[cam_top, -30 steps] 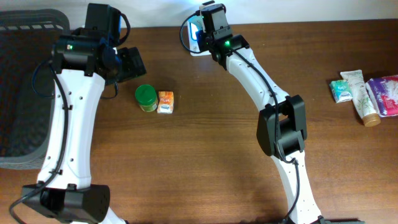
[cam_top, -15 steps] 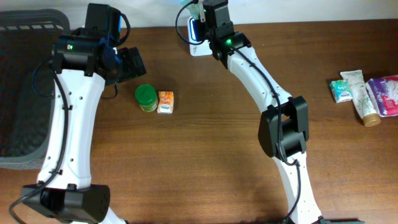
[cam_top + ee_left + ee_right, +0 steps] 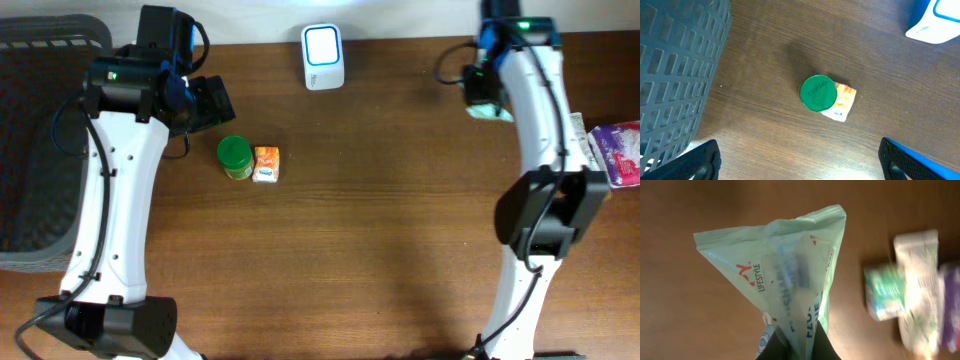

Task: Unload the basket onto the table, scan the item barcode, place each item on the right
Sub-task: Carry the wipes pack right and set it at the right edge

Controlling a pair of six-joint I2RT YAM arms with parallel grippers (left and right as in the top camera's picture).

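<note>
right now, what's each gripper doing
Left gripper: open, holding nothing.
Right gripper: closed on a pale green plastic packet.

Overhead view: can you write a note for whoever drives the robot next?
Left gripper: open and empty, near the green-lidded jar and the small orange packet.
Right gripper: shut on the pale green plastic pouch, held over the table's right side, away from the white scanner.
Done: the pouch was at the scanner a second ago and has been carried right.
Left: set it down, probably by the packs at the right edge. The jar and packet lie untouched.
</note>
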